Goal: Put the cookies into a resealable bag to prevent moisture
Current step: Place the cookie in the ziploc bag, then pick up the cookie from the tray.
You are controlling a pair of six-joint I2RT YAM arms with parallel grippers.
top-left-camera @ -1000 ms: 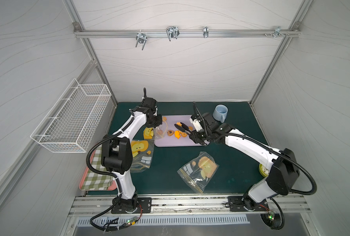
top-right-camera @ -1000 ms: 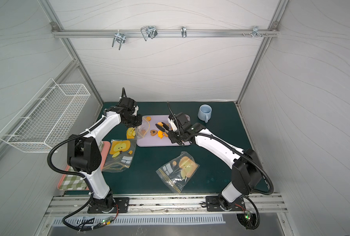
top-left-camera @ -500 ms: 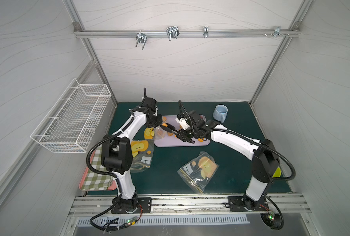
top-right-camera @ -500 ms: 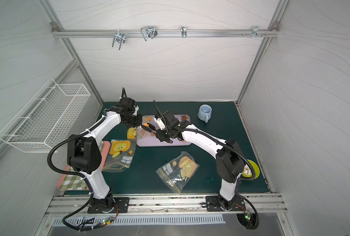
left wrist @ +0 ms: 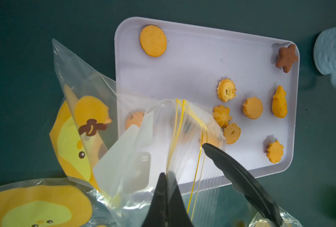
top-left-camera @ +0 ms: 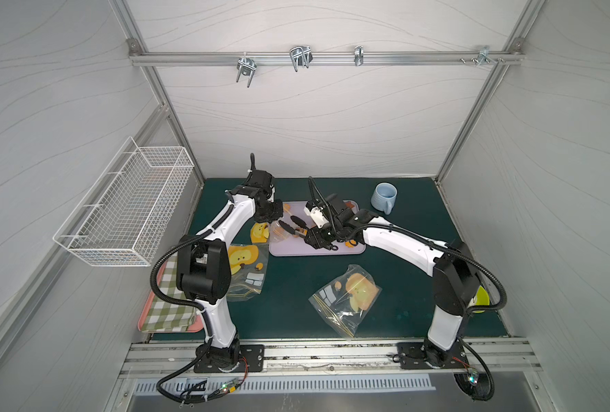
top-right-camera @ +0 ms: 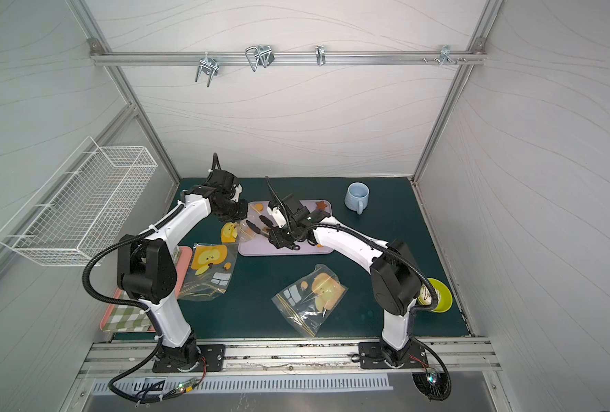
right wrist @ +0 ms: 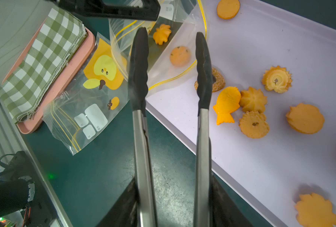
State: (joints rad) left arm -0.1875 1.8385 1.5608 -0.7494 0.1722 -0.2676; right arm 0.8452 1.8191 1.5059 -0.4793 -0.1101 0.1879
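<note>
Swung to bag (left wrist: 163, 118) mouth; tongs (right wrist: 138, 78) clamped in right gripper (top-left-camera: 312, 237) sprung wider, prob. cookie (right wrist: 162, 33) just dropped inside. Left gripper (left wrist: 166, 196) pinched on bag rim. More on tray (right wrist: 281, 49).

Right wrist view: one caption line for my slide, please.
Open black-tipped steel tongs at a clear yellow-zip bag; orange cookies on a lilac tray.

mug (left wrist: 333, 51): cut by frame edge | green bowl (top-right-camera: 443, 298): half behind right arm (top-right-camera: 392, 281) | cookie (left wrist: 134, 119) through resealable bag (left wrist: 183, 121): blurred, inside or under unclear
</note>
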